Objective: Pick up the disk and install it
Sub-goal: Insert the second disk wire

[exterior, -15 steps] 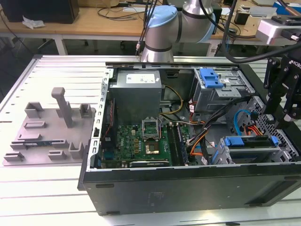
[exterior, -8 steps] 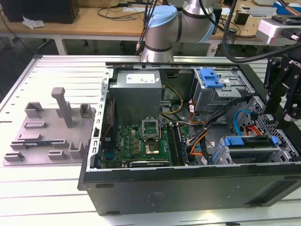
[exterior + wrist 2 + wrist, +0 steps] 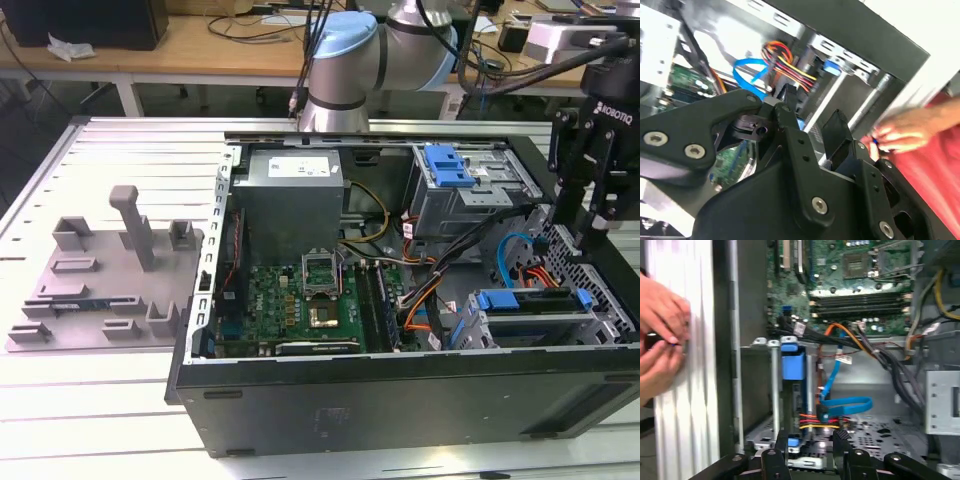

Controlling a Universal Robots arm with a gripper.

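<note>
Grey slatted bench (image 3: 100, 400), one open computer case (image 3: 400, 390), one disk (image 3: 530, 300) seated in bay, one claw (image 3: 590, 225) spread, empty.

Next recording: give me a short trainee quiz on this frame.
1. True or false: the gripper is holding the disk.
2. The disk sits: A) in the drive cage inside the case; B) on the grey fixture plate; C) on the bare table.
3. Fill in: in both wrist views, a person's ____ is beside the case wall.
Key: 1 false, the gripper is open and empty; 2 A; 3 hand.
</note>
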